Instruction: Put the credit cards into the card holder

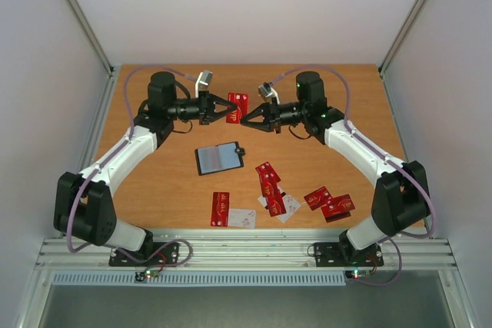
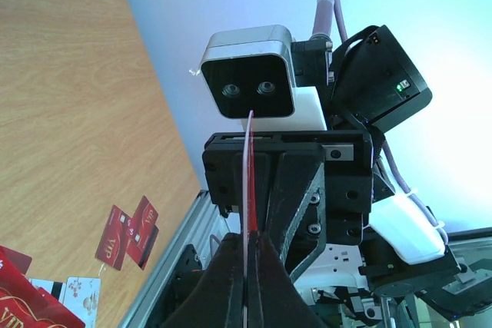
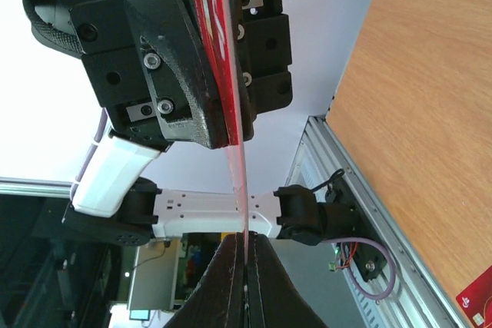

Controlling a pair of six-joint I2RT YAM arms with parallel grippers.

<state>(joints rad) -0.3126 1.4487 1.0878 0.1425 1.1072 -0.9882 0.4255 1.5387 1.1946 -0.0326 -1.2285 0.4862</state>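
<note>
One card is between left hand and right hand, behind the card holder; other cards lie before it.

- A robotics lab test cell, I'd say: a left arm and a right arm are bolted to an aluminium rail.
- Plain white panels box in a bare wooden table.
- A wrist camera and loose lilac cable are on show, with credit cards scattered on the wood.

The top view looks down from behind over the whole table, while the two close, sideways wrist views face each other, sharing one red card at centre.
</note>
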